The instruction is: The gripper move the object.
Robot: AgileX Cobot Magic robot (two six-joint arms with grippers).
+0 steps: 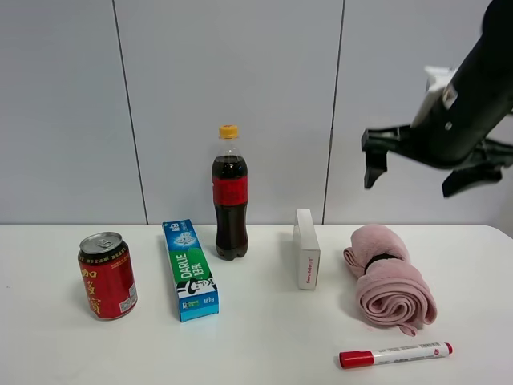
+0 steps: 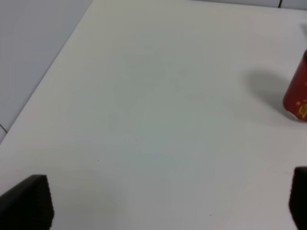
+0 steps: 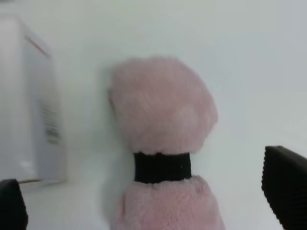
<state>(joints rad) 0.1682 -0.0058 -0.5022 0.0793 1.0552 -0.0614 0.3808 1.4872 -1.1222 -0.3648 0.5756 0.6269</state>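
My right gripper point(image 1: 417, 178) is open and empty, up in the air above the rolled pink towel point(image 1: 389, 277) at the right of the white table point(image 1: 264, 345). In the right wrist view the towel point(image 3: 163, 115) with its black band lies between and below the gripper's point(image 3: 148, 201) spread fingertips point(image 3: 285, 184). My left gripper point(image 2: 163, 206) is open and empty over bare table point(image 2: 144, 96); it is out of the high view. A red can point(image 2: 298, 93) shows at that view's edge.
On the table from left to right stand a red can point(image 1: 107, 275), a green-blue toothpaste box point(image 1: 190, 269), a cola bottle point(image 1: 230, 196) and a white box point(image 1: 306, 249), also seen in the right wrist view point(image 3: 33, 105). A red marker point(image 1: 394, 354) lies at the front right.
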